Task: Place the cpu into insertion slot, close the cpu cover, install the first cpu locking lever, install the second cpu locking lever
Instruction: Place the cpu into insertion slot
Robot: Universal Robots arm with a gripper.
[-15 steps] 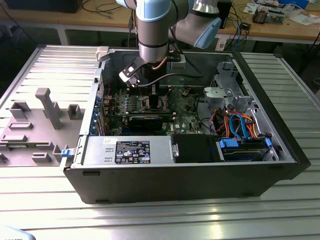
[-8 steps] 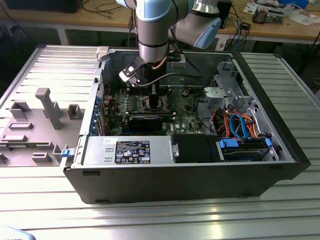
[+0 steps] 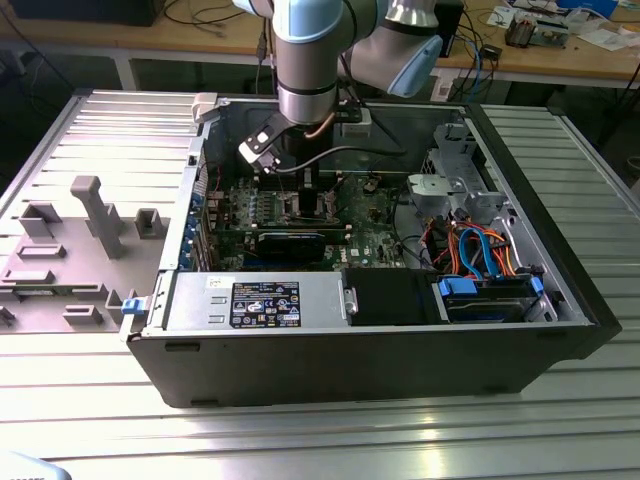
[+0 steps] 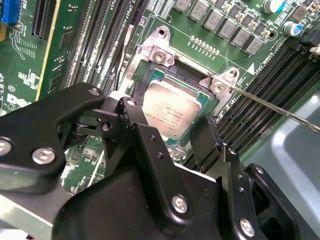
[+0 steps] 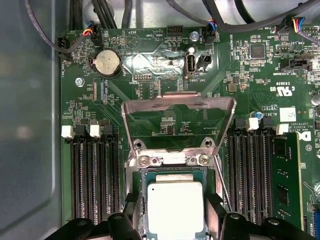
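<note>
Exterior view: at the exterior view's left, a grey moulded fixture (image 3: 70, 250) lies on the ribbed grey surface (image 3: 90, 400), just beside the open computer case (image 3: 400, 350). Toward the middle, the arm (image 3: 310, 60) reaches down into the case, and the end effector (image 3: 305, 190) sits low over the green motherboard (image 3: 375, 235). At the exterior view's right, a metal drive cage (image 3: 450, 185) stands above blue and orange cables (image 3: 480, 250). In both wrist views the cpu (image 5: 175, 207) (image 4: 170, 107) lies flat in the insertion slot, silver top upward. The end effector is open and holds nothing. Its black fingers (image 5: 216, 217) stand one on each side of the cpu, and in the first wrist view a narrow strip of socket shows between each finger and the chip. The cpu cover (image 5: 180, 98) is raised on its hinge at the socket edge, with the board visible through its window. In the second wrist view a thin wire locking lever (image 4: 280, 111) angles out from a socket corner across the memory slots (image 4: 260, 100).
</note>
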